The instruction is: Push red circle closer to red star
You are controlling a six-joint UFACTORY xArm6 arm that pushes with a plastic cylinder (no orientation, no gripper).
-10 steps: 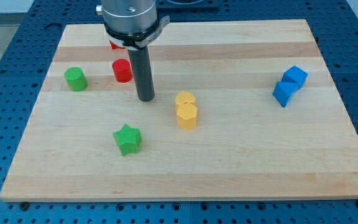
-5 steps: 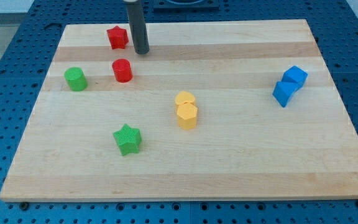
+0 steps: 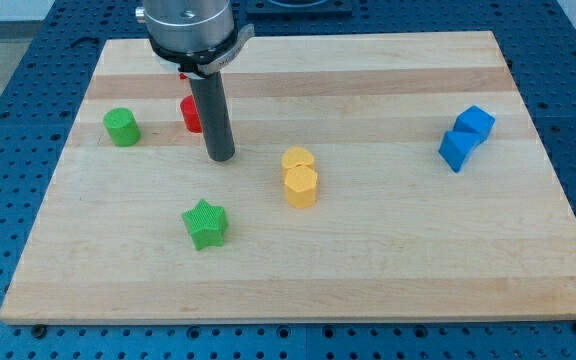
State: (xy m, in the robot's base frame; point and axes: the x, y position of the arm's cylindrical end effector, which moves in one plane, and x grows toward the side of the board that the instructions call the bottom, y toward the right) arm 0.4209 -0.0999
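My tip [image 3: 220,157], moved back from beside the red star, is being placed just below the red circle [image 3: 189,115]; no fingers are fitted, so their state cannot be told.

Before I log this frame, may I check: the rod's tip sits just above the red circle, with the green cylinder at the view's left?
Not quite: my tip sits just below and right of the red circle, as the camera view shows. The green cylinder is indeed at the view's left.

- Single view, from above and in front of the board [image 3: 368,250], angled down.
- Whole board in frame, arm entering from the view's top.
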